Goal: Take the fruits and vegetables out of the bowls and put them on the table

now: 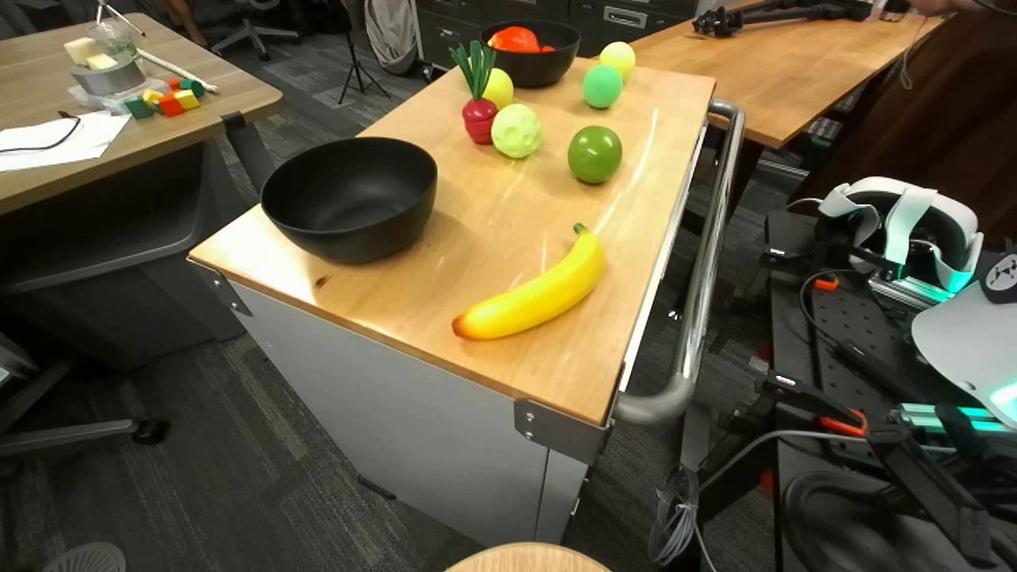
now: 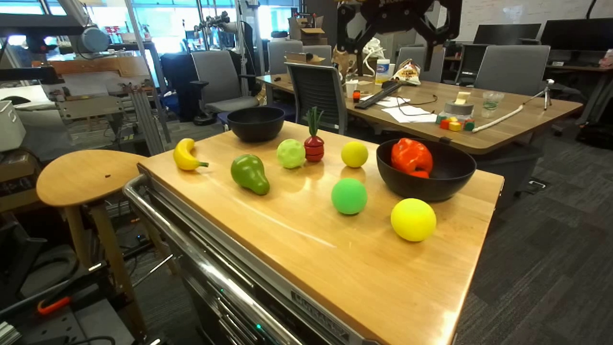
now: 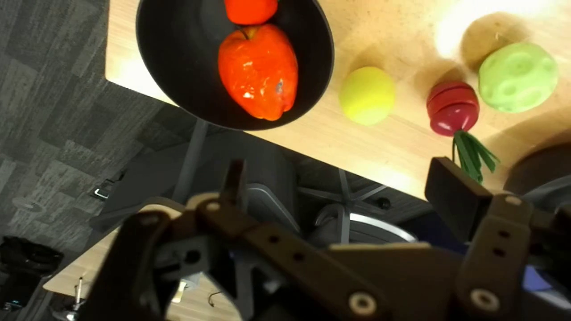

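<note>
Raised well above the table (image 2: 306,273), my gripper (image 2: 395,62) is open, with nothing between its fingers in the wrist view. One black bowl (image 2: 455,165) holds a shiny red pepper (image 3: 258,71) and another red piece (image 3: 250,10). The other black bowl (image 1: 349,191) is empty. Several fruits and vegetables lie loose on the table: a yellow banana (image 1: 532,294), a dark green pear-shaped fruit (image 2: 249,173), a bumpy pale green fruit (image 3: 517,76), a red vegetable (image 3: 453,108) with green leaves, two yellow balls (image 2: 354,154) and a green ball (image 2: 349,196).
A metal bar handle (image 1: 719,254) runs along one side of the table. Nearby stands a cluttered desk (image 2: 517,129) with coloured blocks (image 2: 452,124) and chairs. A round wooden stool (image 2: 86,175) is beside the table's end.
</note>
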`<state>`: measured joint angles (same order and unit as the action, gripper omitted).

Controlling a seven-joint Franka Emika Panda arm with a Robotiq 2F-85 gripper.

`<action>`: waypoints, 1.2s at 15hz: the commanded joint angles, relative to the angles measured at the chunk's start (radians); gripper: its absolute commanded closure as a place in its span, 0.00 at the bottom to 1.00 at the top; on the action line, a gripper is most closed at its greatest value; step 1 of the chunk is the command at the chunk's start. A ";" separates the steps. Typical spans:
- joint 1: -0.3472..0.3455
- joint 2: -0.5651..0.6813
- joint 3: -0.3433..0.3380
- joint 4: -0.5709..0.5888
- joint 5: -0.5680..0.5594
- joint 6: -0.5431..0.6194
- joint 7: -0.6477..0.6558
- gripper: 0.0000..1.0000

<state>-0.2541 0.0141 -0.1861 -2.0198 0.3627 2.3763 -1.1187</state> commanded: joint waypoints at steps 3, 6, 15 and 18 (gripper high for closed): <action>-0.014 0.103 -0.047 0.187 -0.338 -0.149 0.025 0.00; -0.019 0.081 -0.045 0.137 -0.353 -0.099 0.007 0.00; -0.012 0.249 -0.023 0.335 -0.378 -0.281 0.108 0.00; -0.013 0.316 0.018 0.388 -0.351 -0.209 0.129 0.00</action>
<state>-0.2677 0.2474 -0.1983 -1.7360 -0.0114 2.1448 -1.0171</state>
